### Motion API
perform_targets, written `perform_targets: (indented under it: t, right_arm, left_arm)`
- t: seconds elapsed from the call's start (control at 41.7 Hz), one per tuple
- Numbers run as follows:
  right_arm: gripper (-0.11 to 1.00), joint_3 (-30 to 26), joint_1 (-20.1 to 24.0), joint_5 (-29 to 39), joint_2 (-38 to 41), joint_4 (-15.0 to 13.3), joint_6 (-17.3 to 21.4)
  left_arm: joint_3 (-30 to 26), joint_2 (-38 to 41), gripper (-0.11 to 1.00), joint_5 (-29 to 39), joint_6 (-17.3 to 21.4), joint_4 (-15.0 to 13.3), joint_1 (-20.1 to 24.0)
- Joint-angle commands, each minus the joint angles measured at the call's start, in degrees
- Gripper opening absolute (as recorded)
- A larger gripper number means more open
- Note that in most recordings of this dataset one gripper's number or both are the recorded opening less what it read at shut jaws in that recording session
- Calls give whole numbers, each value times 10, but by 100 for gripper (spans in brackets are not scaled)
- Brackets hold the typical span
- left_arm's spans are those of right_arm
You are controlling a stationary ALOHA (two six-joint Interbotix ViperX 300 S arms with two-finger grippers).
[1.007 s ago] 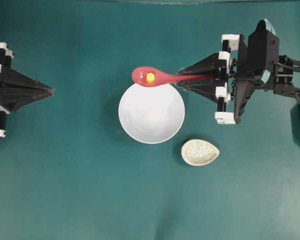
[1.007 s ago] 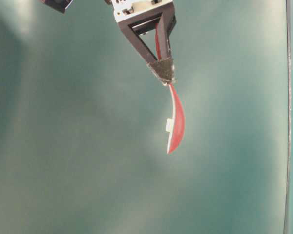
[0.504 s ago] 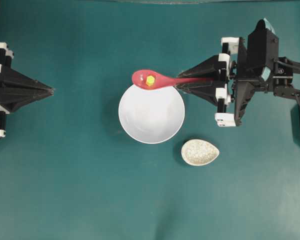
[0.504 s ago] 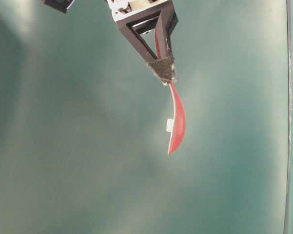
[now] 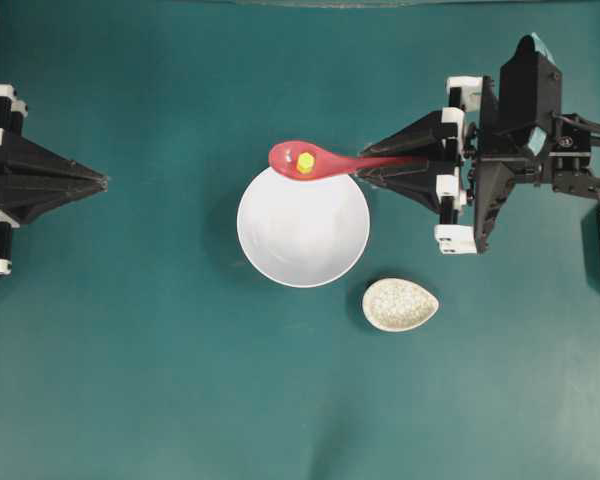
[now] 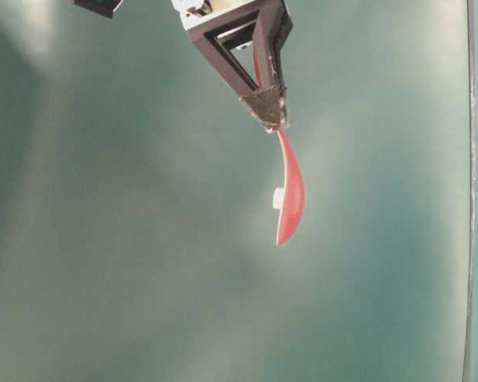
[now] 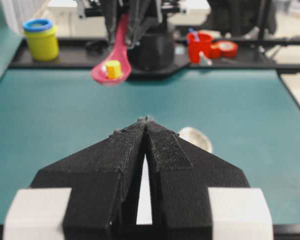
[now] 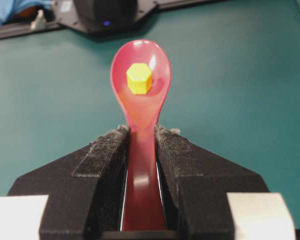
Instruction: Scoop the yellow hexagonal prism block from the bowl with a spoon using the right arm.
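Observation:
My right gripper [image 5: 363,168] is shut on the handle of the pink-red spoon [image 5: 345,160], which is held level above the far rim of the white bowl [image 5: 302,235]. The yellow hexagonal prism block [image 5: 306,161] lies in the spoon's scoop. The right wrist view shows the spoon [image 8: 140,107] clamped between the fingers [image 8: 110,150], with the block [image 8: 139,78] in the scoop. From table level the spoon [image 6: 291,199] hangs clear of the table. My left gripper [image 5: 106,181] is shut and empty at the left edge, far from the bowl.
A small speckled oval dish [image 5: 400,304] lies just right of the bowl's near side. Beyond the table's far edge in the left wrist view stand a yellow tub with a blue lid [image 7: 40,39] and a red cup [image 7: 199,46].
The right gripper and spoon drifted slightly to the right, carrying the block in the scoop. The left arm stayed still.

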Motion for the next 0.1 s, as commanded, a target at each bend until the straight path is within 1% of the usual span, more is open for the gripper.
perform_targets:
  t: [0.0,0.072]
  right_arm:
    - [22,-5,1,-2,-10,-1,-1]
    - [22,-5,2,0,-10,-1,-1]
  left_arm:
    - [-13,2,0,3,6,2,1]
    - [-13,1,0,11,8,1,1]
